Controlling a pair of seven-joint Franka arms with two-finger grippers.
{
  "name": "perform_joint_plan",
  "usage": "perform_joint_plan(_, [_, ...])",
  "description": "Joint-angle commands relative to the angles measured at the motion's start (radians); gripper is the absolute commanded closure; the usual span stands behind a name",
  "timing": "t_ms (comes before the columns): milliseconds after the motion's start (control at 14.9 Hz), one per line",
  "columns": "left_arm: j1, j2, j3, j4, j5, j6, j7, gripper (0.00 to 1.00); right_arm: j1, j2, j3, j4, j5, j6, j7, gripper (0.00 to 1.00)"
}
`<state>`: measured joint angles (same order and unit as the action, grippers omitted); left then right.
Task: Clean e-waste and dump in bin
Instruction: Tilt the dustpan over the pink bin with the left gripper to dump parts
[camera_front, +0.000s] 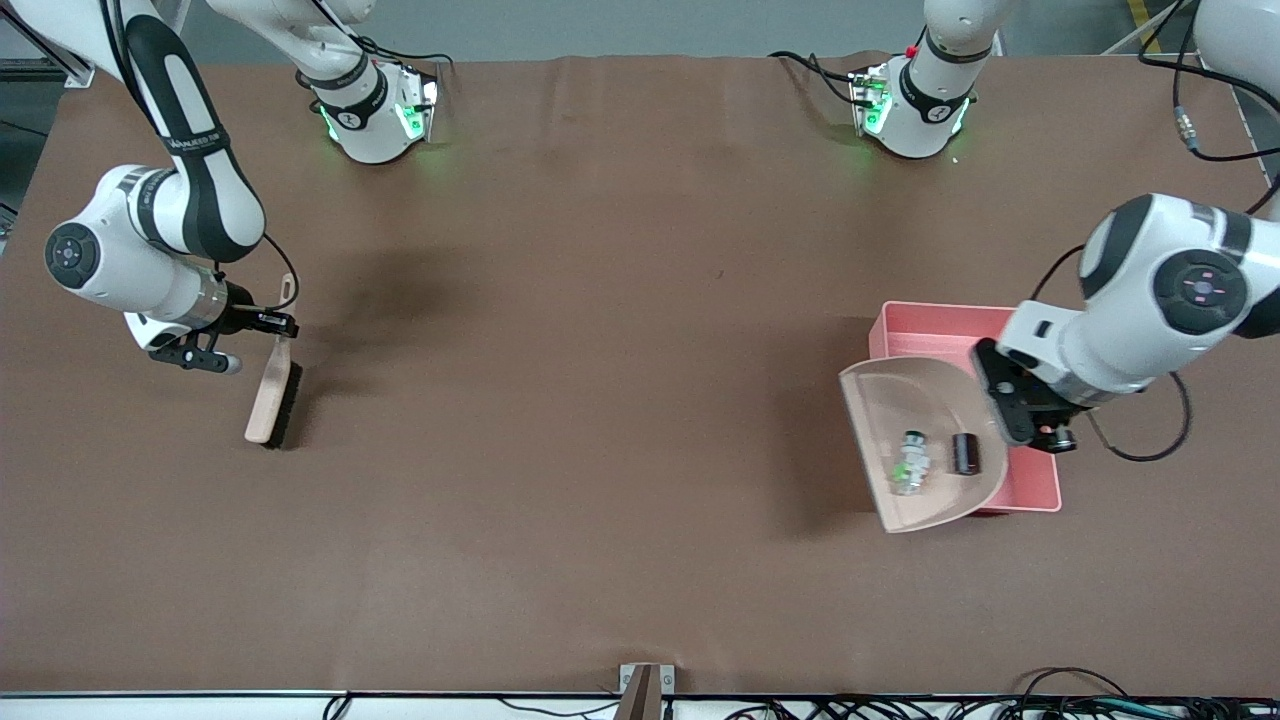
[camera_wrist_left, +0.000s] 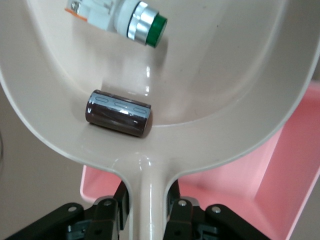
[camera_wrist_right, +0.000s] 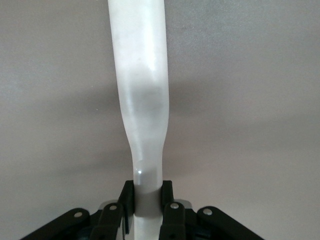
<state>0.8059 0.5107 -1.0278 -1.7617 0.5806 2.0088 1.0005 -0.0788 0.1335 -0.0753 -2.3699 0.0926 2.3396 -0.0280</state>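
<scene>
Dump step: left gripper (camera_wrist_left: 142, 212) fingers clamp dustpan (camera_front: 905, 420) handle over bin (camera_front: 925, 330); e-waste (camera_front: 935, 460) in pan ahead of fingers. Next: tip pan. Right gripper (camera_wrist_right: 147, 205) clamps brush (camera_front: 272, 395), waiting.

You see a glossy beige plastic dustpan (camera_wrist_left: 225, 100), a smooth pink plastic bin (camera_front: 925, 330), a matt brown table cover (camera_front: 600, 350), and a black-bristled brush (camera_front: 272, 400).

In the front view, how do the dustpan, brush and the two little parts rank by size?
1. Dustpan
2. Brush
3. White part and dark part: look about alike, both tiny.
</scene>
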Motion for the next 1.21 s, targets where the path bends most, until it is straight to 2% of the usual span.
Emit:
perform_joint_plan(0, [0.097, -0.04, -0.018, -0.048, 0.043, -0.004, 0.091, 0.9, -0.024, -0.048, 0.022, -0.055, -0.019, 0.03, -0.015, 0.99])
perform_joint_plan(201, [0.171, -0.038, -0.018, -0.084, 0.154, -0.004, 0.164, 0.9, -0.016, -0.046, 0.023, -0.091, -0.019, 0.081, -0.035, 0.99])
perform_joint_plan(402, [0.185, -0.043, -0.017, -0.116, 0.263, -0.013, 0.162, 0.89, -0.021, -0.043, 0.023, -0.089, -0.019, 0.087, -0.067, 0.99])
perform_joint_plan(536, [0.184, -0.043, -0.023, -0.116, 0.326, -0.065, 0.15, 0.89, -0.021, -0.04, 0.023, -0.091, -0.019, 0.089, -0.078, 0.98])
perform_joint_plan(737, [0.177, -0.041, -0.067, -0.116, 0.434, -0.139, 0.083, 0.9, -0.021, -0.04, 0.025, -0.095, -0.017, 0.092, -0.079, 0.96])
perform_joint_plan(939, [0.112, -0.037, -0.087, -0.114, 0.539, -0.249, -0.006, 0.89, -0.019, -0.04, 0.025, -0.109, -0.016, 0.109, -0.079, 0.96])
perform_joint_plan(1006, [0.092, -0.037, -0.087, -0.113, 0.551, -0.254, -0.017, 0.89, -0.021, -0.04, 0.025, -0.107, -0.014, 0.101, -0.078, 0.89])
perform_joint_plan(1140, [0.07, -0.037, -0.087, -0.105, 0.574, -0.254, -0.023, 0.89, -0.021, -0.038, 0.026, -0.104, -0.013, 0.096, -0.076, 0.57])
